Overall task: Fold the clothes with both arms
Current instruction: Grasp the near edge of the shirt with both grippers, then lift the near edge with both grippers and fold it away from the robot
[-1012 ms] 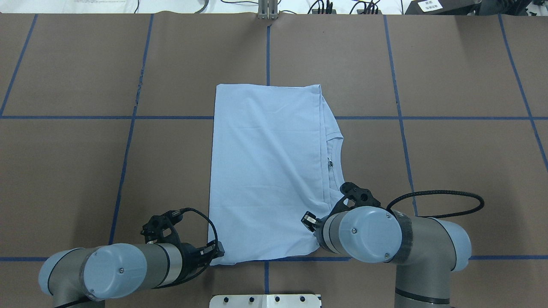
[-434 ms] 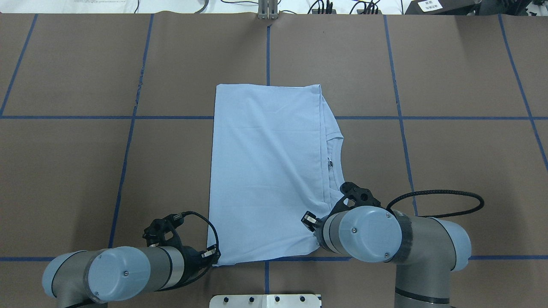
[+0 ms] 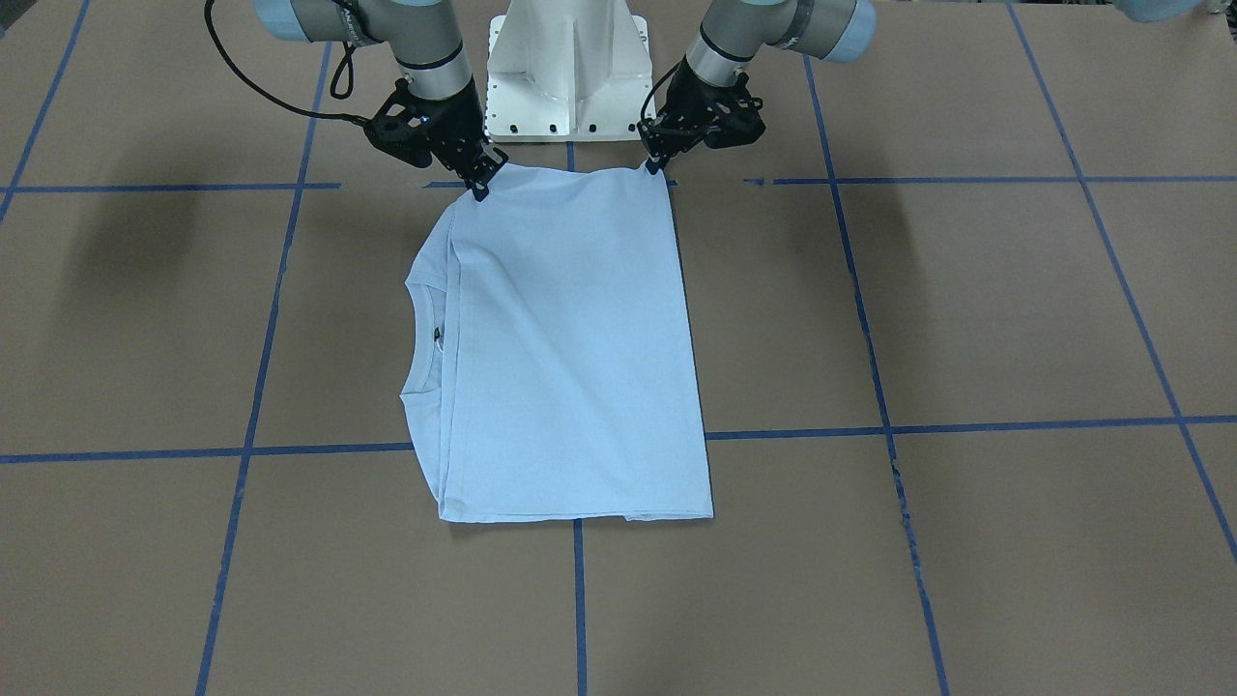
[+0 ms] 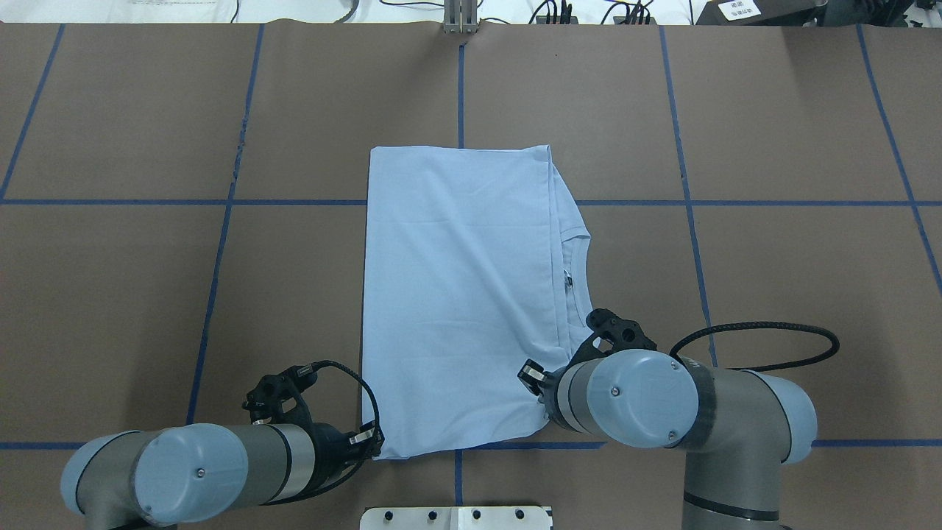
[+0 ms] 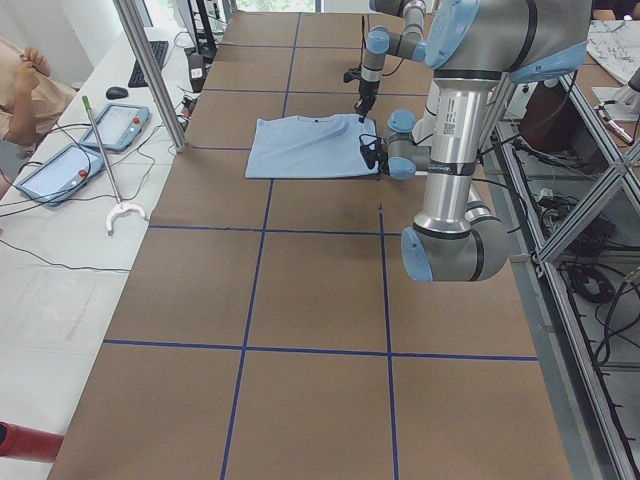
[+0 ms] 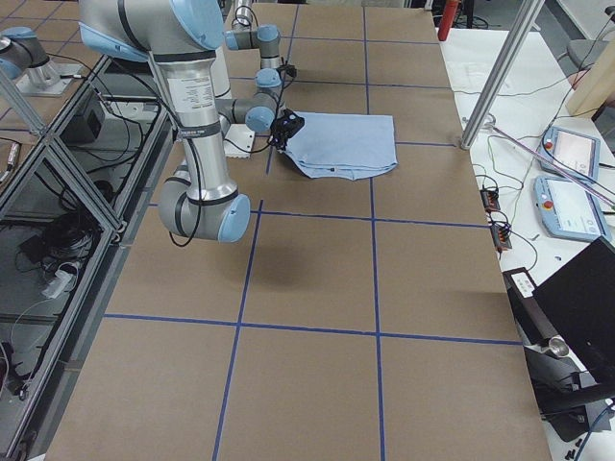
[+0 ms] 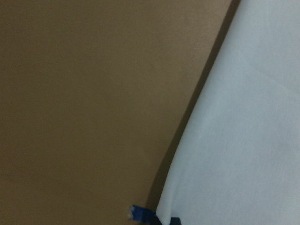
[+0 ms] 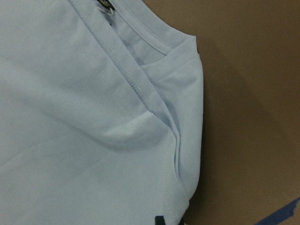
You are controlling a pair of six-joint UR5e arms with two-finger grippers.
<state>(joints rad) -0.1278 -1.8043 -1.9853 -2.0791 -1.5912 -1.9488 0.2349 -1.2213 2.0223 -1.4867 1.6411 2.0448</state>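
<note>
The pale blue T-shirt (image 4: pixel 456 294) lies folded into a tall rectangle on the brown table, its round neck and dark label (image 3: pixel 437 335) on the side of my right arm. My left gripper (image 3: pixel 657 168) is shut on the shirt's near corner on its own side. My right gripper (image 3: pixel 480 187) pinches the other near corner, by the folded sleeve. In the overhead view the right wrist hides its fingertips. The left wrist view shows the shirt's edge (image 7: pixel 243 140) against the table; the right wrist view shows the neck seam and sleeve fold (image 8: pixel 154 75). The print is hidden.
The white pedestal base (image 3: pixel 565 68) stands just behind the shirt's near edge. Blue tape lines (image 4: pixel 213 294) grid the table. A metal post (image 5: pixel 150 70), tablets (image 5: pixel 55 170) and a person's arm (image 5: pixel 25 90) are beyond the far table edge.
My left arm has closed its gripper on the shirt's near corner on that side. My right arm has edged slightly upward.
</note>
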